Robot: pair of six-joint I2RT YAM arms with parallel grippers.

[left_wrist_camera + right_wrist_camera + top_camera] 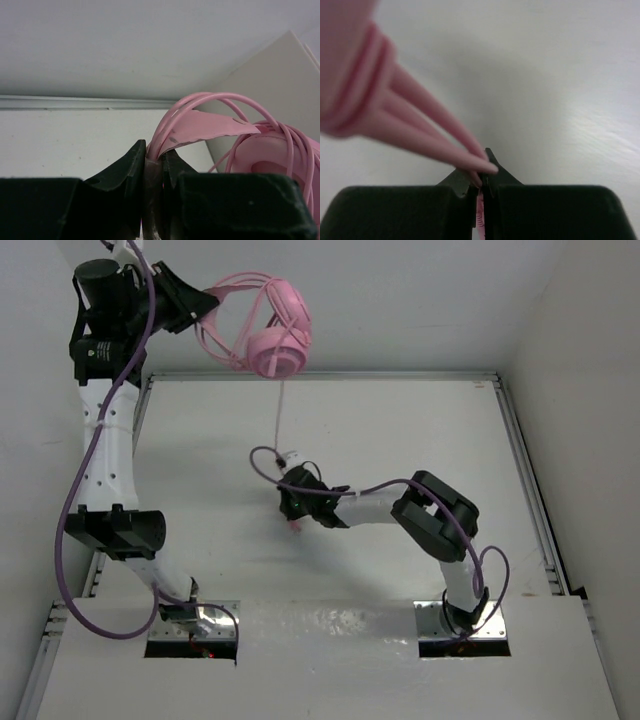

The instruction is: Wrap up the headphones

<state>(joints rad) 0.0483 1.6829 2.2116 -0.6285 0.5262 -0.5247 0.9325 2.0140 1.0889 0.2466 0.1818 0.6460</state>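
The pink headphones (275,335) hang in the air above the table's far edge. My left gripper (207,308) is raised at the far left and is shut on the thin headband (210,127), with the earcups (270,157) hanging to the right of it; the grip shows in the left wrist view (160,157). Several turns of cord loop over the headband. The thin pink cord (281,410) runs down from an earcup to my right gripper (293,510), which is low over the table's middle and shut on it. In the right wrist view (482,172) blurred pink cord strands (420,125) lead away up and left.
The white table (420,420) has metal rails along its right side (528,490) and far edge. White walls close in behind and on both sides. Purple arm cables (75,500) hang along both arms, one looping near the right wrist (262,462).
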